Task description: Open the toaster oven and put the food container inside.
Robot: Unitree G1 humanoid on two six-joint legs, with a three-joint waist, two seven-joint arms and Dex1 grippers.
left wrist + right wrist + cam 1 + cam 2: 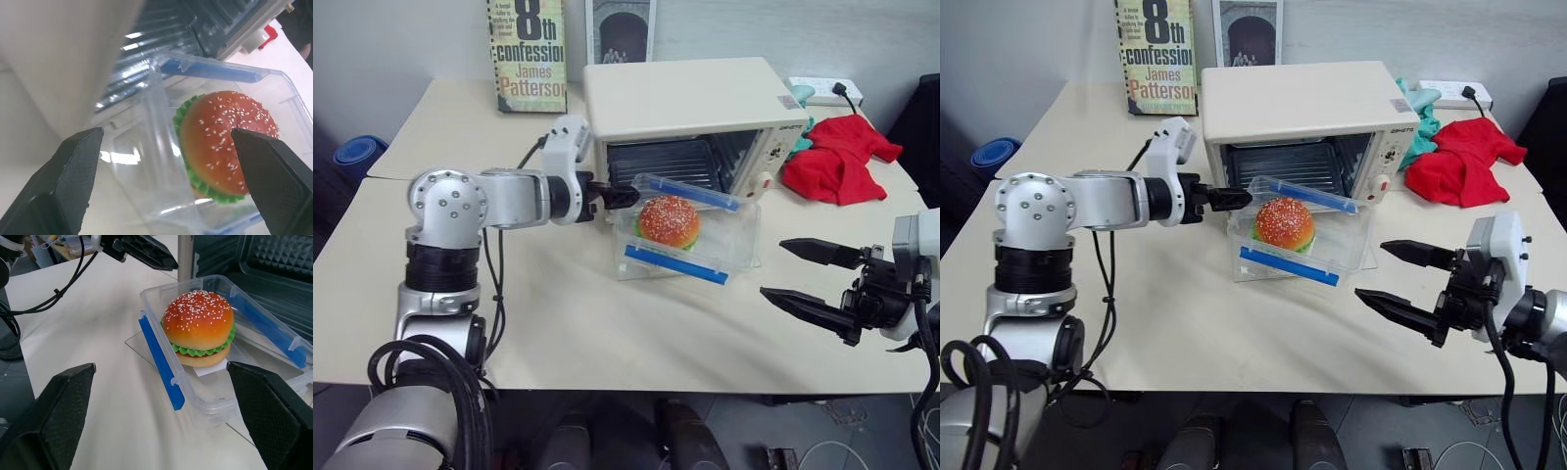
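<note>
The cream-white toaster oven (685,93) stands at the back of the table with its glass door (133,341) folded down flat. On that door, just in front of the oven's mouth, sits the clear food container (729,240) with blue clip strips and a sesame-bun burger (668,221) inside. My left gripper (619,196) is open beside the container's left rear corner; in the left wrist view its fingers (73,171) stand wide apart with nothing gripped. My right gripper (1371,270) is open to the right of the container, nearer the front, and well apart from it.
A paperback book (527,54) and a picture frame (620,29) lean against the wall behind the oven. A red cloth (842,157), a teal cloth (806,135) and a white power strip (827,90) lie to the oven's right.
</note>
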